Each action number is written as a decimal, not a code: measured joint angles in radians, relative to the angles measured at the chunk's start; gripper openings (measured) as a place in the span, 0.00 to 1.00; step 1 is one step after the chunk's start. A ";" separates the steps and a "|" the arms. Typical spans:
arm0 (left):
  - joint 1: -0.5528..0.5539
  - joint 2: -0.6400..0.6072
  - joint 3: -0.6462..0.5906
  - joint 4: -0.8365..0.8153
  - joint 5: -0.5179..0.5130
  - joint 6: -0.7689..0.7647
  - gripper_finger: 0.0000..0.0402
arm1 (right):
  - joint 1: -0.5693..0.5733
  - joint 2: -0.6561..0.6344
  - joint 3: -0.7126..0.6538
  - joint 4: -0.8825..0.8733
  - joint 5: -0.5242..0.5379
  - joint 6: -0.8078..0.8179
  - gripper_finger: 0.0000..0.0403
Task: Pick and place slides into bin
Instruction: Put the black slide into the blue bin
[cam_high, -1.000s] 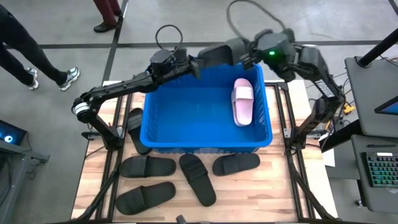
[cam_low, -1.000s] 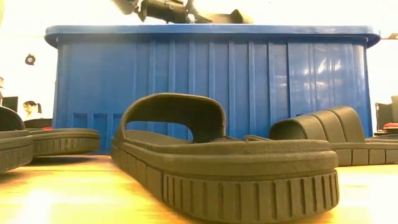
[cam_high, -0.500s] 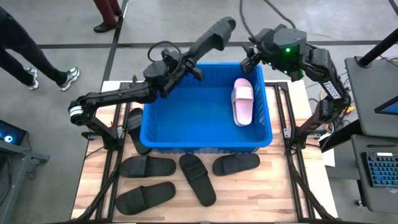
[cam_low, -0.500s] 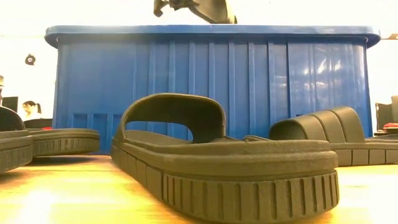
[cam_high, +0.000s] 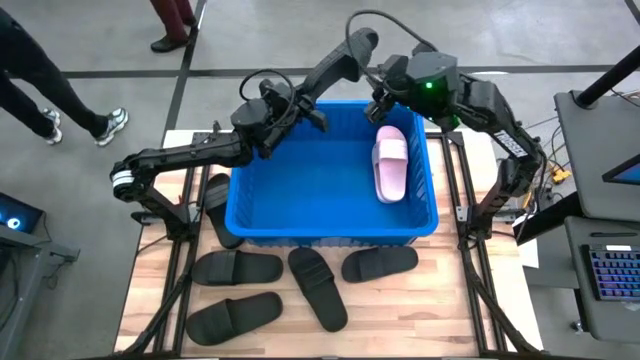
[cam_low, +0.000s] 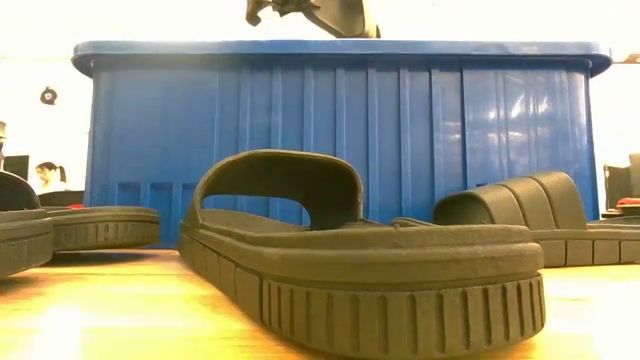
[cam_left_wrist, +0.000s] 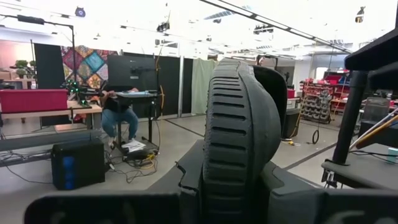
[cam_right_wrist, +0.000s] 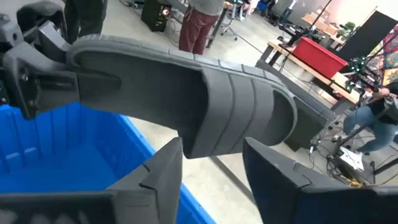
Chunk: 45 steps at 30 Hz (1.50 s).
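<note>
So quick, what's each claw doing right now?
Left gripper: shut on a black slide, held above the bin.
Right gripper: open, just beside that slide.

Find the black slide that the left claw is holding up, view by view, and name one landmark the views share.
High view: the held black slide slants above the bin's far rim, in the left claw.
Low view: top centre, above the bin rim.
Left wrist view: centre, ribbed sole edge-on.
Right wrist view: across the middle, strap showing, beyond the right claw.
Shared landmark: the blue bin, though the left wrist view misses it.
</note>
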 joint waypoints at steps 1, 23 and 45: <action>0.000 0.000 0.000 0.000 0.000 0.000 0.10 | 0.000 0.005 0.000 0.000 0.005 0.001 0.44; 0.000 0.009 0.000 0.144 -0.003 0.001 0.10 | -0.022 0.076 0.000 0.208 0.113 -0.090 0.70; -0.011 0.042 0.001 0.219 0.007 -0.002 0.10 | -0.066 0.129 0.000 0.340 0.304 -0.227 0.63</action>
